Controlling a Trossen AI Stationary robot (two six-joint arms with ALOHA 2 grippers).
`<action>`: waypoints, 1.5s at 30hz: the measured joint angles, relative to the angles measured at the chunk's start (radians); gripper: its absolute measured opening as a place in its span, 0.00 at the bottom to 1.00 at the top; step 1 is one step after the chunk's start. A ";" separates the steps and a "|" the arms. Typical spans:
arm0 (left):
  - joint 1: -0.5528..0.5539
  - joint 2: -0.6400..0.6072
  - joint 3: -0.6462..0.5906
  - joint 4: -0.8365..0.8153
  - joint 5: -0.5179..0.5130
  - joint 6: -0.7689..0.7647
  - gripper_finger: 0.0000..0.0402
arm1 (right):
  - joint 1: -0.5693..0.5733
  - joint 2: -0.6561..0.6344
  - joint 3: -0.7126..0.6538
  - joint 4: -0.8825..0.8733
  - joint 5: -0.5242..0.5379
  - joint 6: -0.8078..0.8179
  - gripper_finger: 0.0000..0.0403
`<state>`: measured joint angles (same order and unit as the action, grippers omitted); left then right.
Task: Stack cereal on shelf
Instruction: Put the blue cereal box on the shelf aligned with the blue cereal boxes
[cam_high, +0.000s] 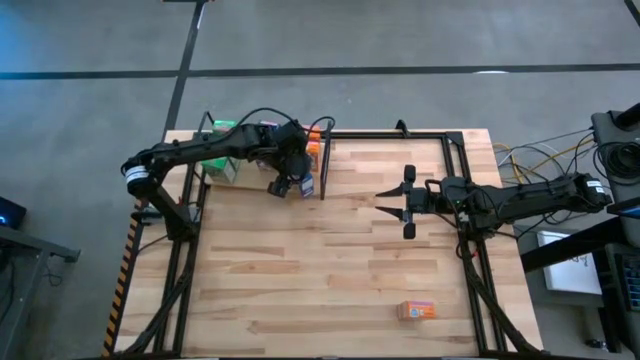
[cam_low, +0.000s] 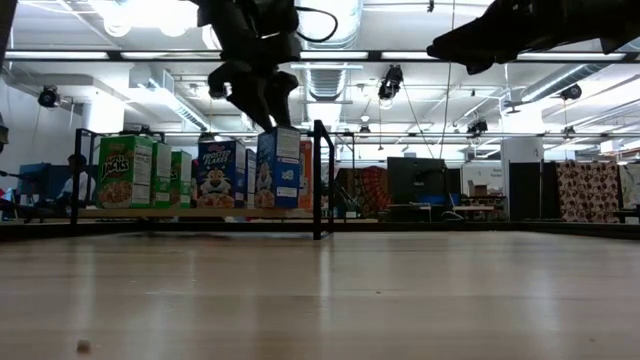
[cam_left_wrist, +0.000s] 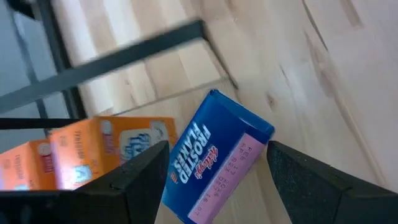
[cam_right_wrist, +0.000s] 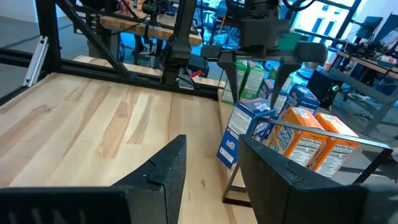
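Cereal is mostly sitting on the shelf at your far-left corner; your left gripper, fingers spread, is hovering around a blue box. One orange box is lying near the near-right edge; right gripper is waiting, fingers spread.

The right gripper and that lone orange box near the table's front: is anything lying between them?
No. In the high view only bare tabletop lies between the right gripper and the orange box.

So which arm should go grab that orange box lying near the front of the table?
Probably the right. The right gripper hangs open and empty on the same side as the orange box, while the left gripper is occupied at the shelf, straddling a blue box.
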<state>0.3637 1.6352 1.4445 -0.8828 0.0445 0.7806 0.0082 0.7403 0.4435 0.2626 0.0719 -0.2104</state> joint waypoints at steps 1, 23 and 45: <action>0.000 0.000 0.000 0.015 -0.003 -0.022 0.63 | 0.000 0.000 0.000 0.000 0.000 0.000 0.33; 0.001 -0.001 -0.003 0.002 0.034 -0.050 0.68 | 0.000 0.000 -0.001 -0.004 0.000 0.001 0.33; 0.005 -0.004 -0.033 0.027 0.036 -0.061 0.59 | 0.000 0.000 -0.001 -0.005 0.002 0.001 0.33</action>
<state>0.3687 1.6310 1.4113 -0.8560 0.0803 0.7196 0.0082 0.7403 0.4427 0.2581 0.0734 -0.2092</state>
